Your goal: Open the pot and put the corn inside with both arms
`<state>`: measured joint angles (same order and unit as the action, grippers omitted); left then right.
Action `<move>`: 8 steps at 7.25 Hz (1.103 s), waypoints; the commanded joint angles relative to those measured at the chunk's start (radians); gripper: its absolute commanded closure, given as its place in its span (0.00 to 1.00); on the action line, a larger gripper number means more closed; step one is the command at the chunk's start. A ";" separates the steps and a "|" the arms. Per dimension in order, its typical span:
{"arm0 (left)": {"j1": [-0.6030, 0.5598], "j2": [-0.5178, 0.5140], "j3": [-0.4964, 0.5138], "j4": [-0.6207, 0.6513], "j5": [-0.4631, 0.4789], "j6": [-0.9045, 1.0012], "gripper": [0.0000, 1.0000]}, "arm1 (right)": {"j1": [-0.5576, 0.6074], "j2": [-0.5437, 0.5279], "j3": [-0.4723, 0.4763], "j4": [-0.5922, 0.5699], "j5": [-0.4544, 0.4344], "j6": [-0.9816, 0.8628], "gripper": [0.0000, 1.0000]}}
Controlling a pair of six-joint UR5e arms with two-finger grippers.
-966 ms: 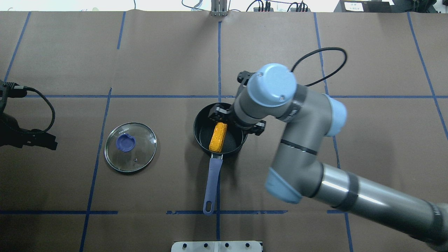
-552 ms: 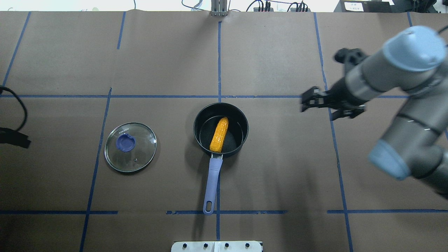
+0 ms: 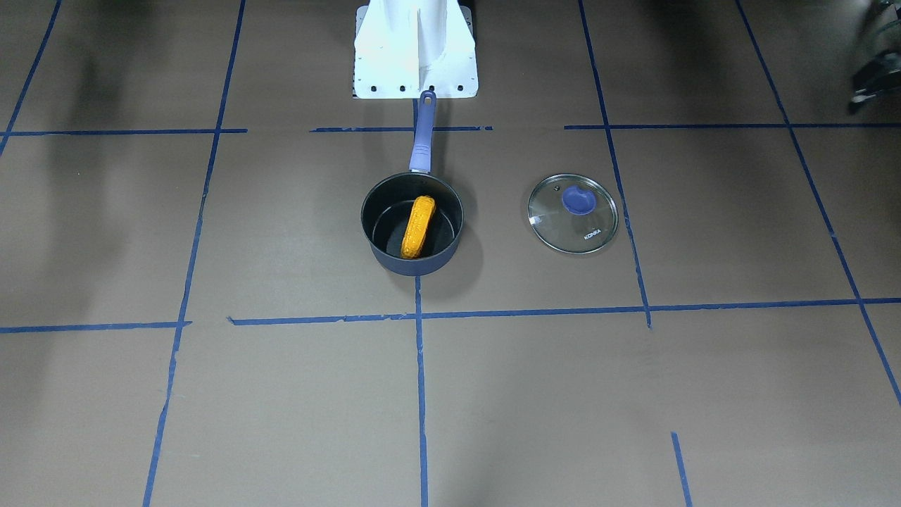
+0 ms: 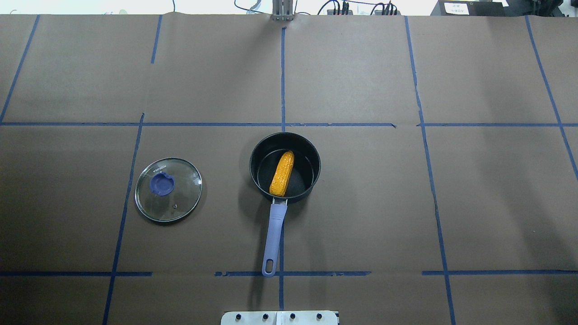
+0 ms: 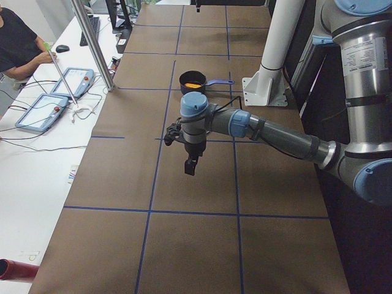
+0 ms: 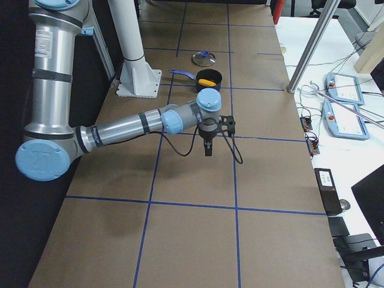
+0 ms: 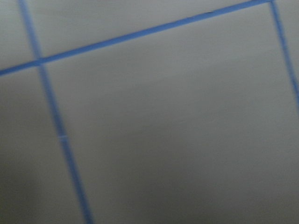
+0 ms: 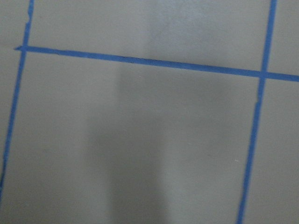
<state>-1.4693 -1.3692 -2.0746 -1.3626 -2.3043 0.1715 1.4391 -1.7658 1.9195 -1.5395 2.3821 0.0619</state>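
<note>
The dark-blue pot (image 4: 254,155) stands open mid-table, its purple-blue handle (image 4: 274,230) toward the robot. The orange-yellow corn (image 4: 282,174) lies inside it, also in the front view (image 3: 417,227). The glass lid (image 4: 168,183) lies flat on the paper left of the pot, knob up. Both arms are outside the overhead view. My left gripper (image 5: 190,165) hangs above bare paper far from the pot. My right gripper (image 6: 207,147) hangs likewise at the other end. I cannot tell if either is open or shut. Both wrist views show only paper and blue tape.
The white base stand (image 3: 415,49) sits just behind the pot's handle. Blue tape lines divide the brown paper. A dark part of the left arm (image 3: 874,74) shows at the front view's right edge. An operator and teach pendants (image 5: 46,113) are beyond the table's far side.
The right arm has pulled away from the pot to the right and out of the overhead view. The left gripper has left that view's left edge. The corn stays in the pot.
</note>
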 commanded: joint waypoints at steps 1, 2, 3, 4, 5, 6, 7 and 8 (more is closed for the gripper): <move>-0.105 0.001 0.053 0.060 -0.062 0.131 0.00 | 0.171 -0.018 -0.089 -0.126 0.002 -0.383 0.00; -0.105 0.007 0.070 0.059 -0.079 0.079 0.00 | 0.172 -0.017 -0.099 -0.126 -0.004 -0.386 0.00; -0.105 0.009 0.071 0.059 -0.079 0.060 0.00 | 0.172 -0.018 -0.103 -0.126 -0.004 -0.384 0.00; -0.103 0.001 0.085 0.053 -0.079 -0.011 0.00 | 0.172 -0.017 -0.102 -0.126 -0.004 -0.381 0.00; -0.102 -0.007 0.115 0.042 -0.079 -0.029 0.00 | 0.172 -0.020 -0.109 -0.128 -0.004 -0.379 0.00; -0.102 -0.020 0.137 0.027 -0.081 -0.038 0.00 | 0.172 -0.021 -0.111 -0.128 -0.001 -0.376 0.00; -0.102 -0.022 0.139 0.027 -0.081 -0.062 0.00 | 0.172 -0.021 -0.111 -0.128 0.000 -0.376 0.00; -0.100 -0.022 0.171 0.025 -0.080 -0.076 0.00 | 0.172 -0.021 -0.115 -0.128 0.002 -0.375 0.00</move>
<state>-1.5704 -1.3890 -1.9328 -1.3343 -2.3848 0.1161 1.6106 -1.7867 1.8079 -1.6674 2.3818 -0.3144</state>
